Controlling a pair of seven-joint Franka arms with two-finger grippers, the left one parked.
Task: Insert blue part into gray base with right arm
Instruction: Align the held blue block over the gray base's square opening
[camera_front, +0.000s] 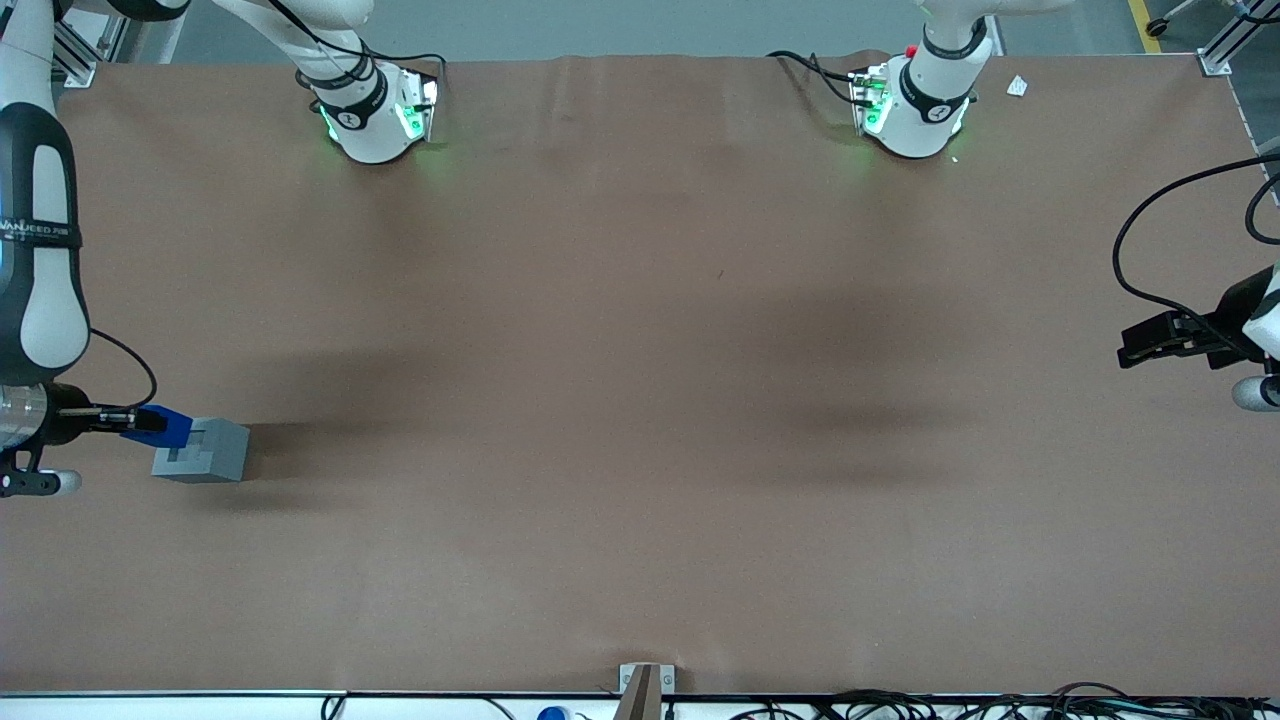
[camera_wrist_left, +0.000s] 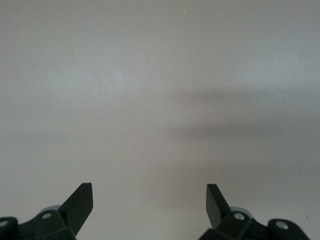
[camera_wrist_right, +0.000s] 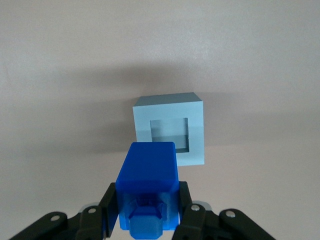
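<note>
The right arm (camera_front: 40, 250) is cut off at the frame edge in the front view, so only its white and black forearm, lettered band and wrist are seen. Part of the blue part (camera_front: 160, 425) is covered there by the claw (camera_front: 128, 420), and its lower end is hidden from the wrist camera.

The claw is clenched on the blue part, one black finger (camera_wrist_right: 107, 207) pressed against each side of it. The part is held above the counter (camera_front: 640, 400), just beside the gray base (camera_front: 205, 450) and overlapping its edge as seen from the front; whether the two touch cannot be told. In the right wrist view the blue part (camera_wrist_right: 147, 192) is seen overlapping the gray base (camera_wrist_right: 170, 130), with the square recess partly covered.

The counter is covered with a brown, matte sheet, faintly creased, with soft shadows laid across it. Both things are found at the working arm's end. Gray floor is seen past the counter's edge, and cables (camera_front: 900, 705) are strung along the near edge.

The blue part is a glossy, bright plastic block with rounded corners. The gray base is a pale, matte cube with sharp edges.
</note>
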